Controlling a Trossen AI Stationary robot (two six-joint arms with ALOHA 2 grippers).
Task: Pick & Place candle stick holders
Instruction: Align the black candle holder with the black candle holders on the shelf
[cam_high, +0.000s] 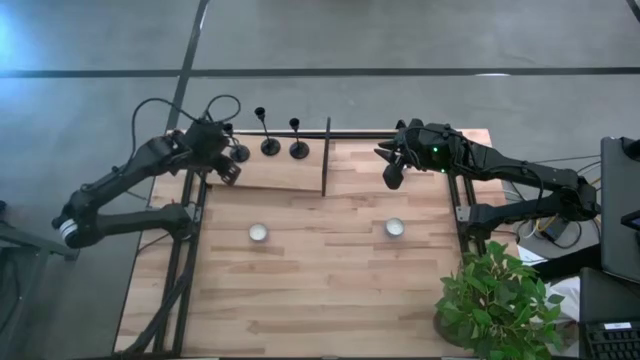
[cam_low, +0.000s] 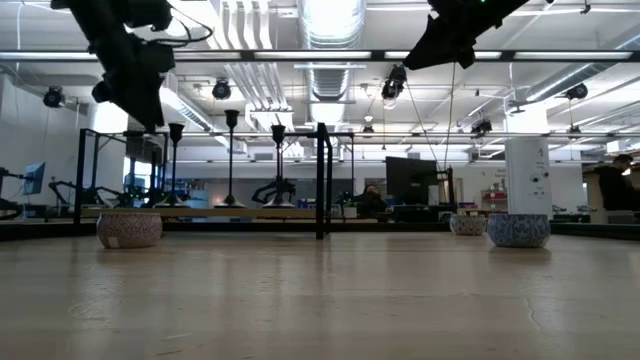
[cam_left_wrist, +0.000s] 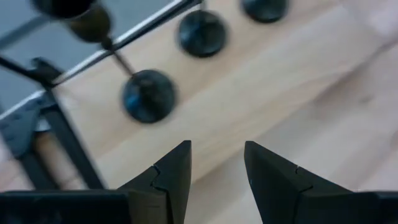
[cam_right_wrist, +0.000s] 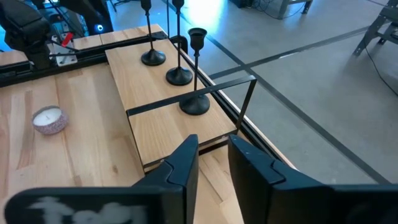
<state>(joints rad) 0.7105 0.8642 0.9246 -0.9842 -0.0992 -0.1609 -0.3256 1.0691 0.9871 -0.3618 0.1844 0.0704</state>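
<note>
- Three black candle stick holders (cam_high: 270, 135) stand in a row on a raised board (cam_high: 280, 172) at the surface's far edge.
- Left hand (cam_left_wrist: 216, 167) hovers beside them, fingers slightly spread, empty.
- Right hand (cam_right_wrist: 213, 160) waits apart, likewise.
- Holders look stiff, top-heavy; pinch the stem low.

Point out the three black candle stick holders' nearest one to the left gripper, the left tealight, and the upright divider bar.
Nearest candle stick holder (cam_left_wrist: 148, 95), left wrist view, round base.
Left tealight (cam_high: 259, 233), high view, top centre.
Divider bar (cam_high: 326, 157), high view, mid-length.

Overhead, table-level, two wrist cameras
</note>
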